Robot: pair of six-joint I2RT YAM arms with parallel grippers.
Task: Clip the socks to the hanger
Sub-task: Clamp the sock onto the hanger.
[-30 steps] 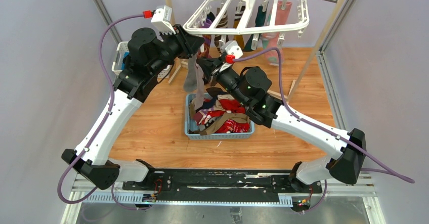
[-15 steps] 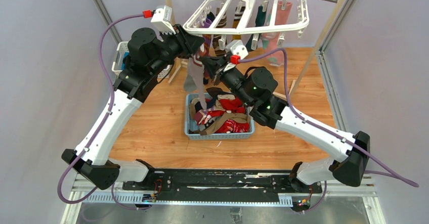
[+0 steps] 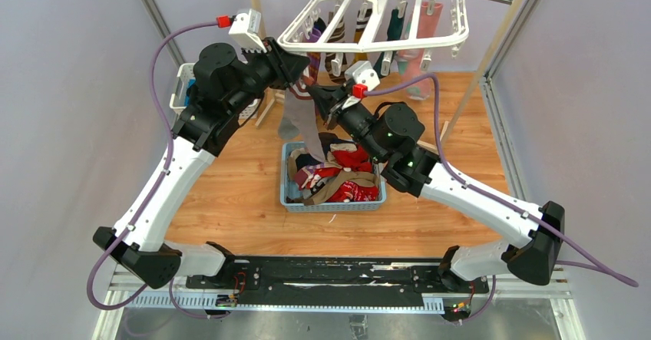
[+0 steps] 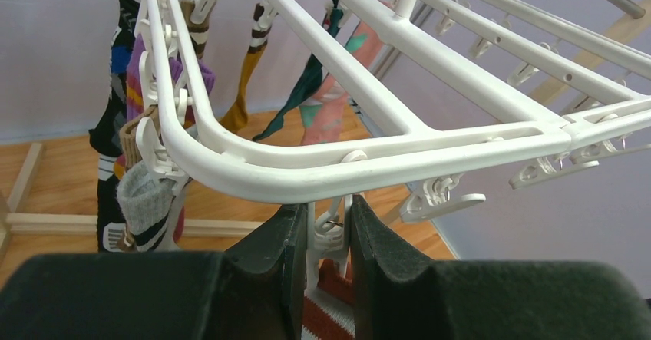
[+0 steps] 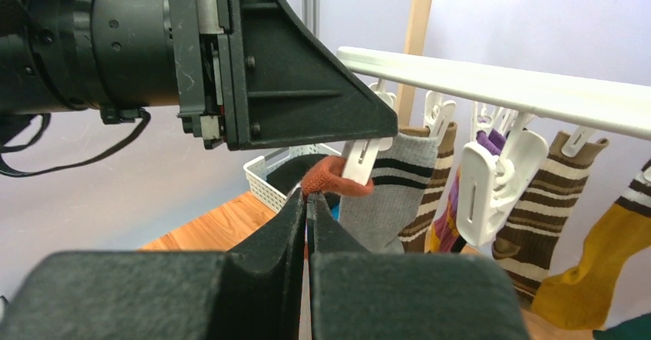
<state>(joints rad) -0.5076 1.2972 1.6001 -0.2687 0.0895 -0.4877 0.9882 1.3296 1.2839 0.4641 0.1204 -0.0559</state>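
The white hanger [image 3: 368, 44] hangs at the back with several socks clipped along it. My left gripper [image 4: 328, 213] is shut on one dangling white clip [image 4: 332, 236] under the hanger's near rail [image 4: 307, 179], squeezing it. My right gripper [image 5: 307, 202] is shut on a sock's rust-red cuff [image 5: 338, 177] and holds it up against that clip's tip [image 5: 361, 160]. The sock's red-and-white stripes [image 4: 330, 313] show just below the clip. In the top view the held sock [image 3: 307, 129] trails down from the two grippers towards the basket.
A blue basket [image 3: 288, 194] of mixed socks sits on the wooden table under the arms. A white lattice basket [image 3: 183, 87] stands at the back left. The wooden rack [image 3: 499, 41] carries the hanger. A grey sock [image 5: 391, 194] and a brown striped one [image 5: 537, 202] hang close beside the clip.
My right gripper has moved slightly up and right with the sock, holding its cuff at the clip. The left gripper has stayed shut on the clip.
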